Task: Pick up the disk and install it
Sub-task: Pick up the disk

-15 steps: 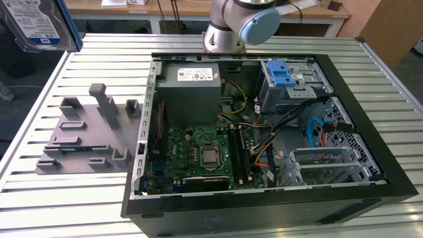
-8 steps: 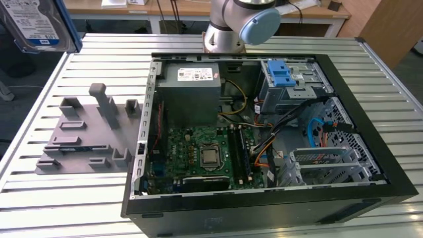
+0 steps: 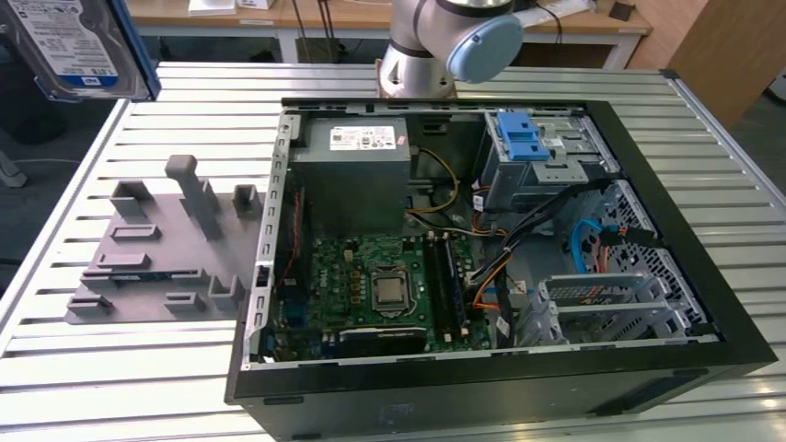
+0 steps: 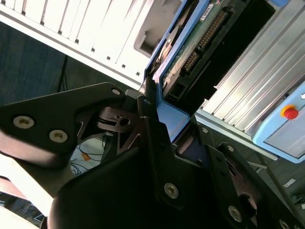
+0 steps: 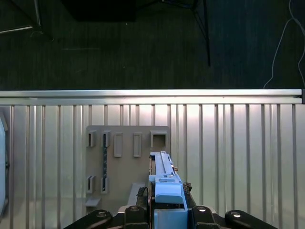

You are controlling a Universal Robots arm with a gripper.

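One open computer case (image 3: pixel 491 396) lies on its side on the slatted metal table (image 3: pixel 724 166) in the exterior view, with a grey power-supply box (image 3: pixel 356 180) and a green motherboard (image 3: pixel 375 281) inside; a grey fixture plate (image 3: pixel 160 267) with upright pegs lies just beside it toward the exterior view's left; the arm (image 3: pixel 436 41) stands at the case's far edge; the disk (image 3: pixel 74 46) hangs high in the upper corner at the exterior view's left, well apart from the case, label toward the camera. In the second wrist view the gripper (image 4: pixel 171 121) is clamped on the disk (image 4: pixel 200 43); its black fingers (image 4: pixel 150 129) squeeze the blue carrier rail from both sides; the disk's green circuit board shows; a red button (image 4: pixel 289 113) sits on a pale blue box beyond. In the first wrist view the disk (image 5: pixel 164 181) stands edge-on in the gripper (image 5: pixel 164 200), fingers (image 5: pixel 141 193) tight against it, above the fixture plate (image 5: pixel 126 162) and table (image 5: pixel 238 143).
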